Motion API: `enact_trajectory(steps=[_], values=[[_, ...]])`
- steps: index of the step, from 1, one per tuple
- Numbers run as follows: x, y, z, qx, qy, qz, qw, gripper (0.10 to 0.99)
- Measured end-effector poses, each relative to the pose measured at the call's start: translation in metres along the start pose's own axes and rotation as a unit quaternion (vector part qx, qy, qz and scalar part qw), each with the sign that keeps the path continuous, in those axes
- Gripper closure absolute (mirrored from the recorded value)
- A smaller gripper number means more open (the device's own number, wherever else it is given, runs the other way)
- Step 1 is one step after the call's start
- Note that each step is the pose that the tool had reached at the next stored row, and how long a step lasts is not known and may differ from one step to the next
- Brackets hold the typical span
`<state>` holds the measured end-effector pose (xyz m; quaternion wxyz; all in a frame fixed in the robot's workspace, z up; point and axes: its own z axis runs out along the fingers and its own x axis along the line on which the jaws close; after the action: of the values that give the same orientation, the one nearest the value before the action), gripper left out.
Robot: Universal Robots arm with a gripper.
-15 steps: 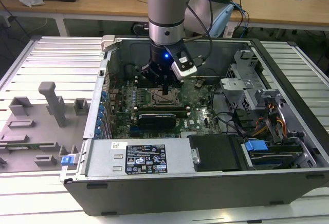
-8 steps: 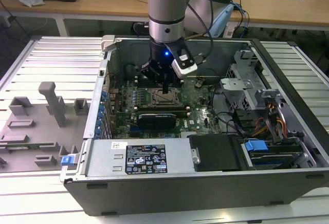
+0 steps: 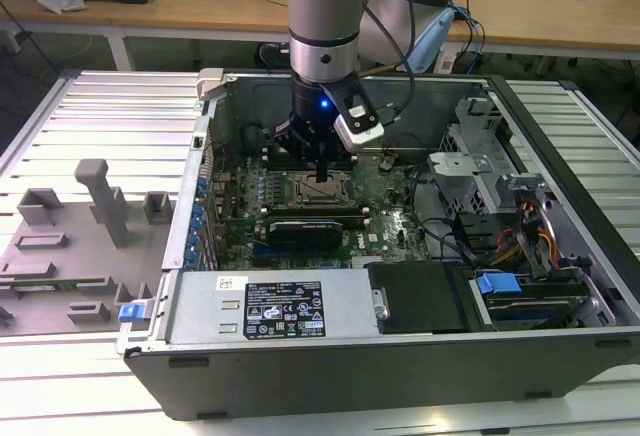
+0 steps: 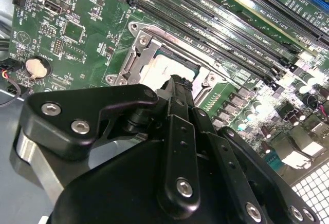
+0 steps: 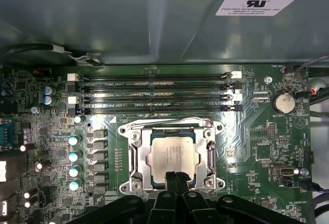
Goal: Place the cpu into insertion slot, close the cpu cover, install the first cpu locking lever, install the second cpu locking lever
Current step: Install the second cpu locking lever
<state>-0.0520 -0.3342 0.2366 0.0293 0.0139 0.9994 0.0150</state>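
Claw [image 5: 176, 175] fingertips pressed together, tips poised over the near edge of the cpu [image 5: 173, 154], at lower centre of the first wrist view. Cpu sits in its socket on the motherboard [image 5: 257, 136], cpu cover [image 5: 134, 154] framing it. Printed labels left unread.

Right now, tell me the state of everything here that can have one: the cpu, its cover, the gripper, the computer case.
cpu: seated flat in the socket.
cpu cover: down around the cpu.
gripper: shut, fingertips at the cpu's edge, holding nothing.
computer case: lying on its side, side panel off.
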Motion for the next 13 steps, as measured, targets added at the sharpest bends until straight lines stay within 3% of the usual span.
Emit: enact_trajectory(steps=[11,13], values=[[-0.0001,0.0000,-0.0016,0.0001,0.0000,0.000,1.0000,0.980],[-0.0004,0.0002,-0.0073,0.0000,0.0000,0.000,1.0000,0.980]])
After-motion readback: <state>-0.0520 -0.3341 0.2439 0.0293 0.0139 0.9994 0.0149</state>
